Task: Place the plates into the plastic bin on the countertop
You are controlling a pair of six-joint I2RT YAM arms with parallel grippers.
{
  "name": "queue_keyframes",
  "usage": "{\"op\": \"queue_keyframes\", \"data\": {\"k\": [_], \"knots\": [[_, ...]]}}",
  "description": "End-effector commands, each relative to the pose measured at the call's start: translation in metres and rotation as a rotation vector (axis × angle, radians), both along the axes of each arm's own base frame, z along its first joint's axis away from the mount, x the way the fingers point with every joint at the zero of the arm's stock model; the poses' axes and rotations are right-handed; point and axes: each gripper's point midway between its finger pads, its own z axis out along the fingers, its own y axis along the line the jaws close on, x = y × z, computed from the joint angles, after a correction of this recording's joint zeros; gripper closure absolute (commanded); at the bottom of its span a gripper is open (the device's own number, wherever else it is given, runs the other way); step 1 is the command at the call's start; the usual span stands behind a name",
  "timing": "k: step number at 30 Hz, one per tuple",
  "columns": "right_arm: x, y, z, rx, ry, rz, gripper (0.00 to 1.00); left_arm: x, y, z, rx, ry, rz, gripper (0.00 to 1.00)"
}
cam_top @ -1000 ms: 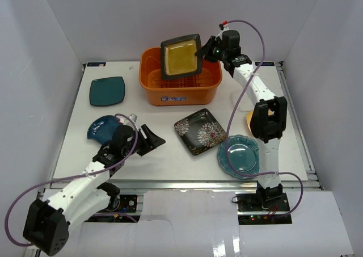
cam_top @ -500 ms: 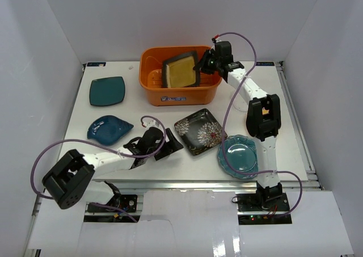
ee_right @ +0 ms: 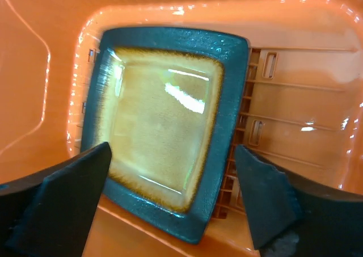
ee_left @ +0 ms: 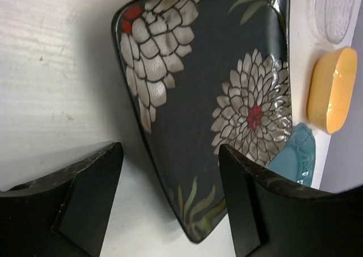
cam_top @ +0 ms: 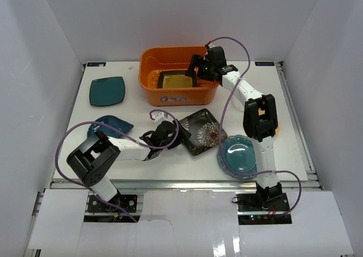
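Note:
The amber square plate point(cam_top: 177, 79) point(ee_right: 164, 121) lies tilted inside the orange plastic bin point(cam_top: 170, 93). My right gripper point(cam_top: 196, 73) point(ee_right: 171, 152) hovers just above it, open, with a gap between each finger and the plate. The black plate with white flowers point(cam_top: 203, 131) point(ee_left: 198, 81) lies on the white countertop point(cam_top: 136, 106). My left gripper point(cam_top: 170, 134) point(ee_left: 170, 155) is low at its left corner, open. The corner sits between the fingers, and neither finger touches it.
A dark teal rounded-square plate point(cam_top: 106, 91) lies at the back left and a blue plate point(cam_top: 106, 125) beside my left arm. The teal scalloped plate point(cam_top: 238, 155) lies at the front right. The left wrist view shows a yellow bowl point(ee_left: 332, 89) and a clear glass plate point(ee_left: 337, 10).
My right gripper lowered the amber plate into the bin and opened, letting it go. My left arm swung right across the countertop to the flowered plate's corner.

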Motion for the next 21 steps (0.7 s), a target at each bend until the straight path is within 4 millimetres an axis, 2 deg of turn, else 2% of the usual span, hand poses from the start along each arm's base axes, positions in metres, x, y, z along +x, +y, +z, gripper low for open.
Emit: {"op": "queue_keyframes", "data": {"k": [1, 4, 5, 8, 10, 11, 12, 15, 16, 17, 18, 19, 20, 21], "knots": [[0.001, 0.0, 0.072, -0.003, -0.17, -0.002, 0.03, 0.011, 0.002, -0.006, 0.03, -0.019, 0.049, 0.21], [-0.008, 0.003, 0.089, -0.021, -0.209, 0.02, 0.1, 0.016, 0.001, -0.011, 0.035, -0.026, 0.064, 0.25], [-0.012, 0.003, 0.102, -0.025, -0.237, 0.025, 0.1, 0.016, 0.0, -0.013, 0.028, -0.024, 0.068, 0.27], [-0.032, 0.007, 0.126, -0.005, -0.282, 0.055, 0.1, 0.017, -0.001, -0.02, 0.018, -0.021, 0.075, 0.36], [-0.045, 0.011, 0.138, 0.022, -0.304, 0.081, 0.1, 0.018, 0.002, -0.026, 0.024, -0.023, 0.09, 0.53], [-0.058, 0.011, 0.15, 0.046, -0.329, 0.099, 0.1, 0.019, 0.003, -0.027, 0.026, -0.022, 0.099, 0.6], [-0.066, 0.012, 0.156, 0.06, -0.339, 0.106, 0.1, 0.02, 0.005, -0.027, 0.027, -0.027, 0.107, 0.74], [-0.095, 0.011, 0.173, 0.096, -0.379, 0.138, 0.1, 0.017, 0.016, -0.028, 0.05, -0.032, 0.135, 0.98], [-0.105, 0.013, 0.176, 0.109, -0.382, 0.151, 0.1, 0.015, 0.02, -0.029, 0.061, -0.031, 0.138, 1.0], [-0.118, 0.009, 0.192, 0.131, -0.411, 0.155, 0.1, 0.015, 0.023, -0.021, 0.053, -0.047, 0.146, 1.0], [-0.126, 0.006, 0.178, 0.131, -0.39, 0.162, 0.1, 0.012, 0.027, -0.019, 0.059, -0.046, 0.149, 1.0], [-0.134, 0.005, 0.179, 0.148, -0.394, 0.166, 0.1, 0.01, 0.029, -0.015, 0.058, -0.053, 0.148, 1.0], [-0.148, 0.001, 0.193, 0.172, -0.42, 0.177, 0.1, 0.005, 0.036, -0.015, 0.064, -0.052, 0.151, 1.0], [-0.158, -0.002, 0.171, 0.165, -0.388, 0.186, 0.1, 0.003, 0.04, 0.004, 0.035, -0.085, 0.161, 1.0]]}}
